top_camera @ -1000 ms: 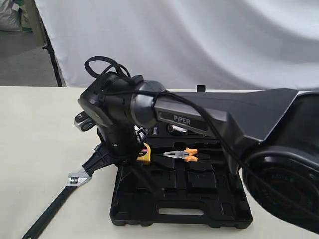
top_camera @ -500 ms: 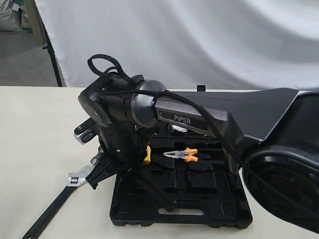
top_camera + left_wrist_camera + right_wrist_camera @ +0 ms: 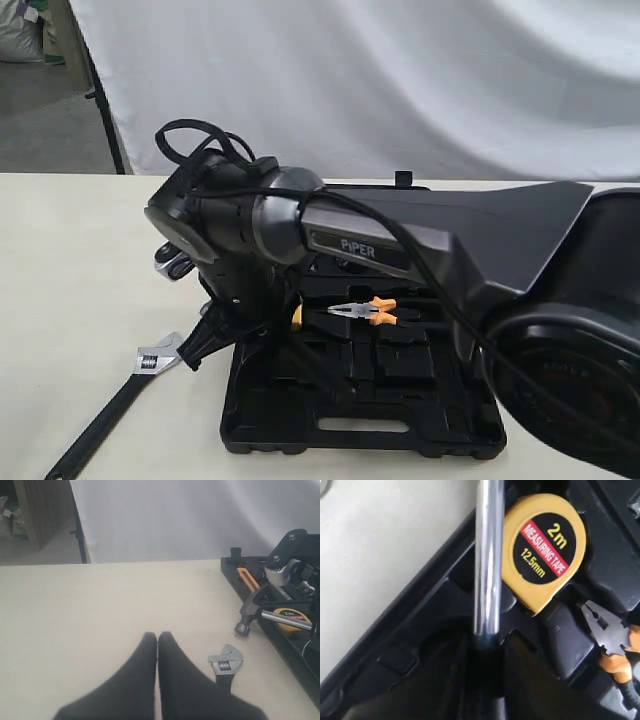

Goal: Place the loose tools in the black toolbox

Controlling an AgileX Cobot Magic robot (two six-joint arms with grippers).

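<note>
My right gripper (image 3: 487,655) is shut on the claw hammer's black handle; the steel shaft (image 3: 488,555) runs out from between its fingers. The hammer's head (image 3: 172,262) sticks out past the left edge of the open black toolbox (image 3: 360,425), also seen as head (image 3: 248,615). The adjustable wrench (image 3: 112,405) lies on the table left of the toolbox, its silver jaw (image 3: 226,662) in front of my left gripper (image 3: 157,636), which is shut and empty well above the table. The tape roll is in view.
Inside the toolbox (image 3: 420,625) sit a yellow tape measure (image 3: 545,545) under the hammer shaft and orange-handled pliers (image 3: 365,310). The right arm (image 3: 400,245) covers the toolbox's rear half. A white curtain (image 3: 380,80) hangs behind the beige table (image 3: 70,260).
The right arm has shifted slightly left, carrying the hammer with it; its head sits lower than a second ago, and less of the tape measure shows. The wrench has not moved.
</note>
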